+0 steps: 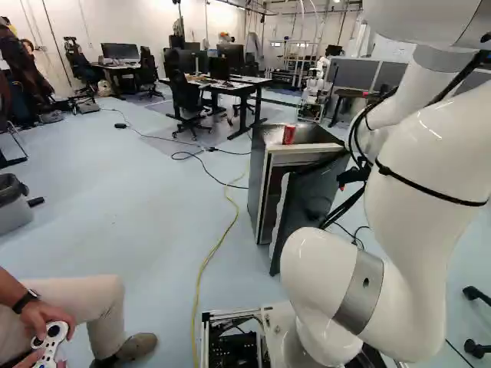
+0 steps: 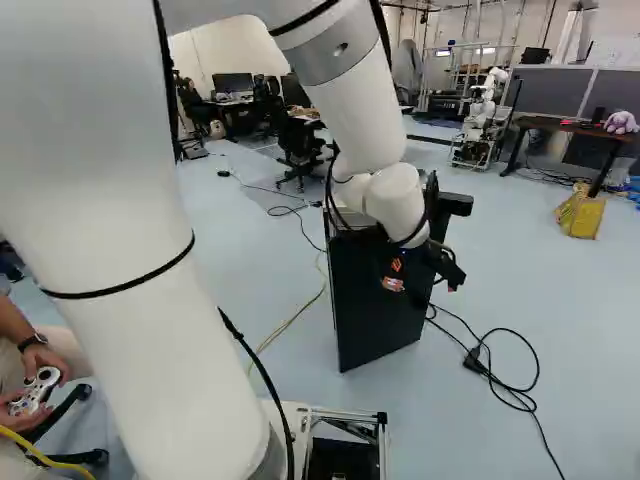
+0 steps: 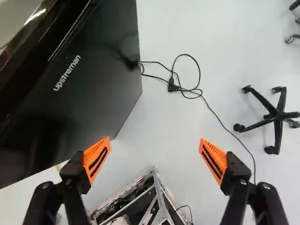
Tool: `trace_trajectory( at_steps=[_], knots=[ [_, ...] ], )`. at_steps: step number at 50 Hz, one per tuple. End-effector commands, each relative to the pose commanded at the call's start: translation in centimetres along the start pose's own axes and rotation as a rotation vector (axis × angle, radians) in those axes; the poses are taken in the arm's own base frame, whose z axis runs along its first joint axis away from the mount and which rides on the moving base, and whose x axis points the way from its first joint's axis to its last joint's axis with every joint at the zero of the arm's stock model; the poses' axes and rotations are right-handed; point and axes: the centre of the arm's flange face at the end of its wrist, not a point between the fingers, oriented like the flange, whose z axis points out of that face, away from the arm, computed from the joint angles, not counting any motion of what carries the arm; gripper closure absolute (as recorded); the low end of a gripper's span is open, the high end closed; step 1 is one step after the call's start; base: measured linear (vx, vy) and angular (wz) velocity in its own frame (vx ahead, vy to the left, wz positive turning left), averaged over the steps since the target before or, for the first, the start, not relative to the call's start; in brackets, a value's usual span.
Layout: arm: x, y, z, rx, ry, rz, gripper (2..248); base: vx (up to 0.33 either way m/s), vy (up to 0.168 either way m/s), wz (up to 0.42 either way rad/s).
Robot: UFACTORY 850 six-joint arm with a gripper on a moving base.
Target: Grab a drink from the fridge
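Left base view, right of centre: 1 red can (image 1: 288, 134) tops the fridge (image 1: 258, 180), door (image 1: 307, 203) ajar, yellow cable (image 1: 202, 268) nearby; claw (image 2: 448, 268) spread.

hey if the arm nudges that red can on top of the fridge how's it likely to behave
Taller than wide and standing upright, the red can would probably tip if pushed high up. Its round side suggests it would then roll, perhaps off the fridge, since it stands near the top's edge.

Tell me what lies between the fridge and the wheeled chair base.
A looped black cable lies on the floor between fridge and chair base, in the wrist view.
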Motion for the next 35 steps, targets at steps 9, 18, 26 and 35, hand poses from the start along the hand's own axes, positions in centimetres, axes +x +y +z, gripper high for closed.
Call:
trace_trajectory(
  at_steps=[9,18,26,35],
  knots=[
    [-0.5,-1.3,-0.6,0.009,0.041,-0.092,3,0.0,0.0,0.0],
    [-0.7,-2.8,-1.1,0.023,0.082,-0.185,3,0.0,0.0,0.0],
    [-0.7,-4.2,-1.4,0.04,0.109,-0.258,3,0.0,0.0,0.0],
    [-0.3,-5.9,-1.4,0.061,0.122,-0.306,3,0.0,0.0,0.0]
  ],
)
